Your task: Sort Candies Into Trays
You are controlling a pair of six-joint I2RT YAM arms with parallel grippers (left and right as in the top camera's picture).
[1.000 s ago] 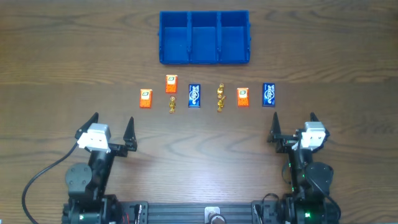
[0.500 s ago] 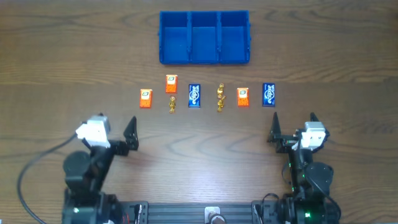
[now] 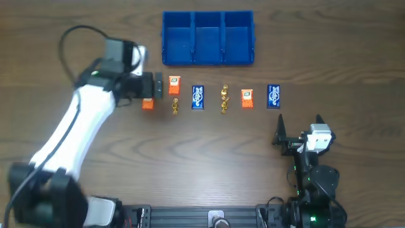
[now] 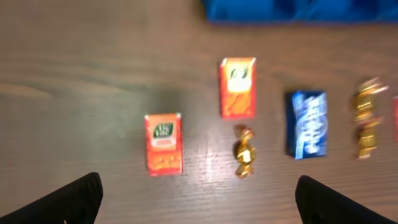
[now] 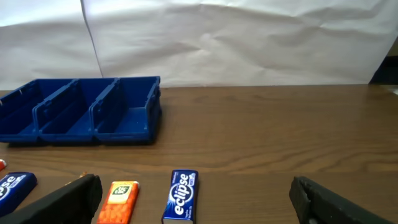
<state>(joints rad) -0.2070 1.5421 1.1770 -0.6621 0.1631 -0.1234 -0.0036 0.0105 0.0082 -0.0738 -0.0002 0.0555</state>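
Candies [image 3: 198,97] lie in a loose row across the middle of the surface [image 3: 209,164], unsorted: orange mint boxes [image 4: 164,143], blue gum packs [image 3: 273,96] and gold-wrapped sweets [image 4: 244,151] are mixed together. All but two touching gold sweets lie apart from their neighbours, which leaves room for fingers to close on one at a time. Blue tray [image 3: 207,61], three compartments side by side, stands beyond the row towards the far edge. No candy lies in it, so sorting is judged not yet begun. Left end effector [image 4: 199,193] hovers above the row's left end, fingers spread wide with nothing between them. The leftmost mint box and a gold sweet sit just ahead of the gap, and the box looks the probable first pick. Right end effector [image 3: 298,126] rests near its base, short of the row, fingers likewise apart and empty. Surface is dark wood grain. White sheet [image 5: 249,43] hangs behind the far edge; black cable [image 3: 69,35] loops off the left arm
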